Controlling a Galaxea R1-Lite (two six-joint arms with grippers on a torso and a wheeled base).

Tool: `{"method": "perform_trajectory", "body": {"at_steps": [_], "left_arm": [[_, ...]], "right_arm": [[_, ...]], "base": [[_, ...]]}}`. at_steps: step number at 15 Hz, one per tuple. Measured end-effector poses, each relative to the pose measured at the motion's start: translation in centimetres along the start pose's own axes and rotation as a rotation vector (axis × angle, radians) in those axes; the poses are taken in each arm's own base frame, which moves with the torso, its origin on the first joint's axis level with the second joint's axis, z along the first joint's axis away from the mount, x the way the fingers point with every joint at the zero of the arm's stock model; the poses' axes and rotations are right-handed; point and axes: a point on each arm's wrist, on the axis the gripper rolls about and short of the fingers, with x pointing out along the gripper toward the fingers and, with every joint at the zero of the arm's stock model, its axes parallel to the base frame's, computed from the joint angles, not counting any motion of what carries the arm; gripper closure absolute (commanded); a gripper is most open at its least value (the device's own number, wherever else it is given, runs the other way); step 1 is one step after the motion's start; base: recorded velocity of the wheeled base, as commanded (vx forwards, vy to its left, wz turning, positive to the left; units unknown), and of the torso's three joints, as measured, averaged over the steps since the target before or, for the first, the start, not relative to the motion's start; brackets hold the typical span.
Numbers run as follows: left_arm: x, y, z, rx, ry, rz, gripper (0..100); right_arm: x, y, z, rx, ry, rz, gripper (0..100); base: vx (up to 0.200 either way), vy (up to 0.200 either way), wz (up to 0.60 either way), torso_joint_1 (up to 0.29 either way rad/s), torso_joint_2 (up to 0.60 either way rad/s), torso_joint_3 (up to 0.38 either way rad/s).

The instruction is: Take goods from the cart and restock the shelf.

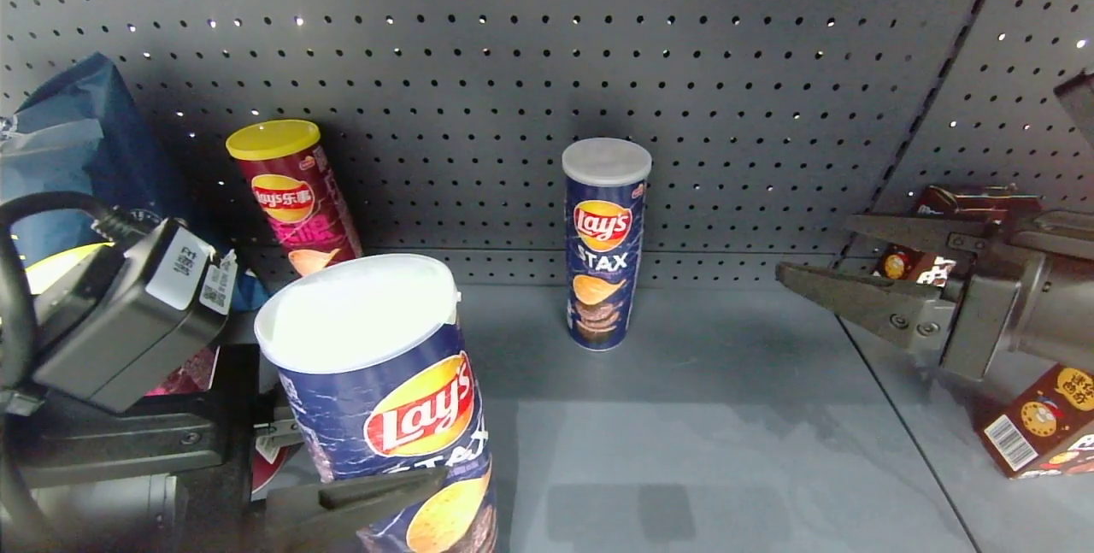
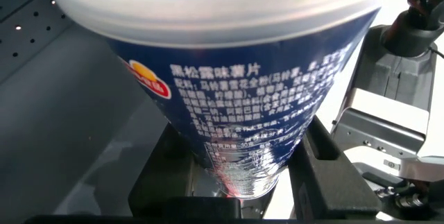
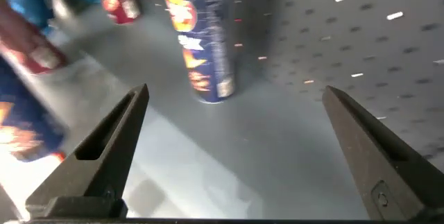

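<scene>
The left tool (image 2: pixel 239 179) pinches a blue chip can (image 1: pixel 376 382) at the shelf's (image 1: pixel 726 416) front left, its long axis tilted slightly off upright. Bare shelf floor lies ahead and rightward, toward the standing can (image 1: pixel 602 245). The right tool (image 1: pixel 816 250) hangs spread, farther right.

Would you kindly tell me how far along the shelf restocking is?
Done: one blue can stands upright on the shelf. In hand: the left end effector grips a second blue can at the shelf's front. Left: placing it; the right end effector is open, empty.
</scene>
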Motion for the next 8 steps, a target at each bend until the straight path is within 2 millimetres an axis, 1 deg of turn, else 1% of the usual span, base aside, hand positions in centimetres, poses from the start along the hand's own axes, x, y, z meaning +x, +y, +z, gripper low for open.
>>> {"method": "perform_trajectory", "body": {"at_steps": [5, 8], "left_arm": [[0.0, 0.0, 0.0, 0.0, 0.0, 0.0, 100], [0.0, 0.1, 0.0, -0.002, -0.001, 0.007, 100]], "right_arm": [[0.9, 0.2, -0.5, 0.006, 0.005, 0.013, 0], [1.8, 0.4, -1.4, 0.007, 0.004, 0.071, 0]], "base": [[0.0, 0.0, 0.0, 0.0, 0.0, 0.0], [0.0, 0.0, 0.0, 0.0, 0.0, 0.0]]}}
